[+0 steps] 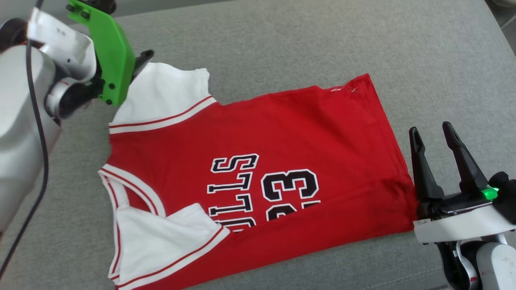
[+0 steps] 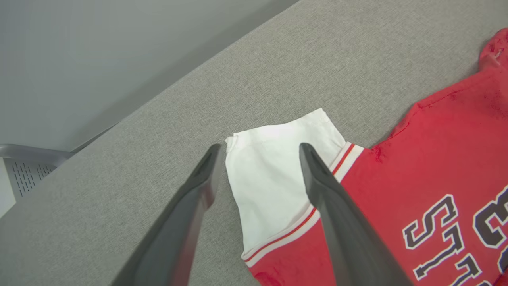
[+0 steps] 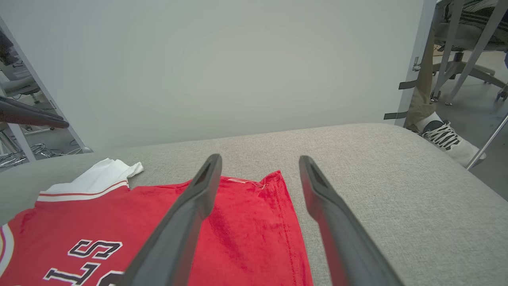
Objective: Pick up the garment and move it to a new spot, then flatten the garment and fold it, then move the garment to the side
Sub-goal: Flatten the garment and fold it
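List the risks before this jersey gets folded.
1. The open left end effector frames only the far white sleeve; pinching there may lift the sleeve alone and bunch the rest of the garment.
2. The near sleeve lies folded onto the red front; folding now could trap that crease.
3. The open right end effector sits beside the hem; closing there might miss it or snag the grey cushion.

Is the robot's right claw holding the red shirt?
No, the right gripper is open, fingers spread, beside the bottom edge of the garment.
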Robot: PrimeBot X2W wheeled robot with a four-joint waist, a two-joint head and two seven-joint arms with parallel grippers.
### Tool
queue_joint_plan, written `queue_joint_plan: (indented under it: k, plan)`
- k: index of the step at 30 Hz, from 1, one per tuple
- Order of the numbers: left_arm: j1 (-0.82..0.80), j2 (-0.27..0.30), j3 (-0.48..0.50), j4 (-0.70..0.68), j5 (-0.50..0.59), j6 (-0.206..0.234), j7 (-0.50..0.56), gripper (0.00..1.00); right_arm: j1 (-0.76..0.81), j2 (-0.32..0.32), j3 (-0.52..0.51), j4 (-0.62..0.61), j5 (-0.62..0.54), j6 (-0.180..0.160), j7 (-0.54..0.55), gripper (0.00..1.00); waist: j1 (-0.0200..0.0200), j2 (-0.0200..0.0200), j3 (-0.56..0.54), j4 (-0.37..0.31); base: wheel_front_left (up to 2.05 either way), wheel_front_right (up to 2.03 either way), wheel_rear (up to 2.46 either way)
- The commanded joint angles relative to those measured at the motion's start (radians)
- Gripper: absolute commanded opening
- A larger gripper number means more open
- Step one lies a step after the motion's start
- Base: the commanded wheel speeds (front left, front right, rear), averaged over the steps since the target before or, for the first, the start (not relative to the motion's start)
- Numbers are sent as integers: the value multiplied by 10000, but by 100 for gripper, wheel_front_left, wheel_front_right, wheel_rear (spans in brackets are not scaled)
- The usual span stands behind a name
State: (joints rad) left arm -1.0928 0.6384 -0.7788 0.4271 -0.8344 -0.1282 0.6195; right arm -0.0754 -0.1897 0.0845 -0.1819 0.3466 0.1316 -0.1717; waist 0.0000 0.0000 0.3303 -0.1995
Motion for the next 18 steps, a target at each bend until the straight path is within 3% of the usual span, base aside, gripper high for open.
queue_joint_plan:
  k: [1,8,18]
  plan:
    - [-286,113,-119,294,-346,-22,472,100,-190,27,96,20,45,-9,-53,100,0,0,666,-643,0,0,0]
    - [-1202,247,-189,1910,-704,28,1672,100,-499,34,508,104,125,-9,-221,100,0,0,1226,-1082,0,0,0]
    - [-1429,361,-305,2963,-477,14,1114,100,-763,32,740,295,260,-9,-379,100,0,0,1814,-1320,0,0,0]
